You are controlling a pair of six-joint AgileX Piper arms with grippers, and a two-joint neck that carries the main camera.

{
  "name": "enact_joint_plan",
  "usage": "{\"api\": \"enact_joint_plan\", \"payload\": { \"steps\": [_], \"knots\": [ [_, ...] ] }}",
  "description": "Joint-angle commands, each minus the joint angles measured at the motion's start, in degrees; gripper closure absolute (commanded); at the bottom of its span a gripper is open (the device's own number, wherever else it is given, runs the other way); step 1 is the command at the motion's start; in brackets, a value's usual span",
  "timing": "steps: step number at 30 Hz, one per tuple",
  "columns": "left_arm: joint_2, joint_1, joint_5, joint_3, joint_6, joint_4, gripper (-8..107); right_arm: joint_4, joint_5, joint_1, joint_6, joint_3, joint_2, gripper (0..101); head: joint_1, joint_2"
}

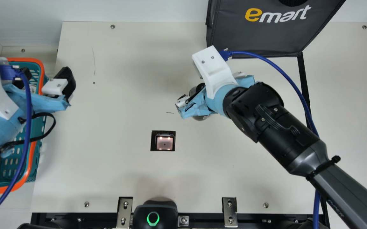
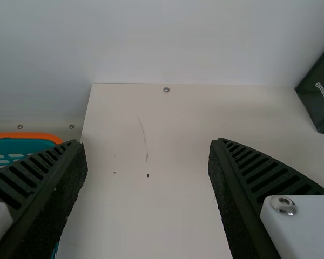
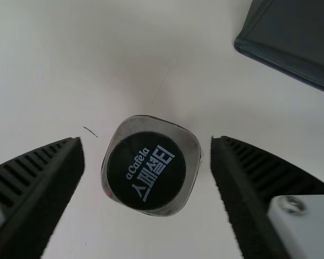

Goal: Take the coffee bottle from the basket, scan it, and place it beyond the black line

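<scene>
Outside the basket (image 1: 21, 59), 1 coffee bottle (image 3: 147, 170) stands by my right hand (image 1: 211, 90).

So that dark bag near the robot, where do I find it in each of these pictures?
Main view: the dark bag, at the top, right of centre, cut by the edge.
Left wrist view: a sliver of the bag at the right edge, above mid-height.
Right wrist view: the top right corner.
Shared landmark: the cream table beneath it.
</scene>
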Motion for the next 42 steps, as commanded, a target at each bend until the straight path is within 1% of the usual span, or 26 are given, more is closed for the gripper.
{"api": "enact_joint_plan", "payload": {
  "steps": [1,8,9,19,34,42],
  "knots": [
    [0.0,0.0,0.0,0.0,0.0,0.0,9,0.4,0.2,-0.1,-0.2,-0.1,0.0,51,-1.6,0.1],
    [0.0,0.0,0.0,0.0,0.0,0.0,9,1.0,0.6,-0.3,-0.7,-0.2,0.0,97,-1.6,0.1],
    [0.0,0.0,0.0,0.0,0.0,0.0,9,1.0,0.6,-0.4,-0.7,-0.2,0.0,101,-1.6,0.1],
    [0.0,0.0,0.0,0.0,0.0,0.0,9,1.6,1.1,-0.6,-1.5,-0.5,-0.4,101,-1.6,0.1],
    [0.0,0.0,0.0,0.0,0.0,0.0,9,1.9,1.4,-0.8,-2.0,-0.5,-1.4,101,-1.6,-19.9],
    [0.0,0.0,0.0,0.0,0.0,0.0,9,1.5,1.9,-1.0,-2.0,-0.9,-2.3,101,-1.6,-19.9]
  ]
}}
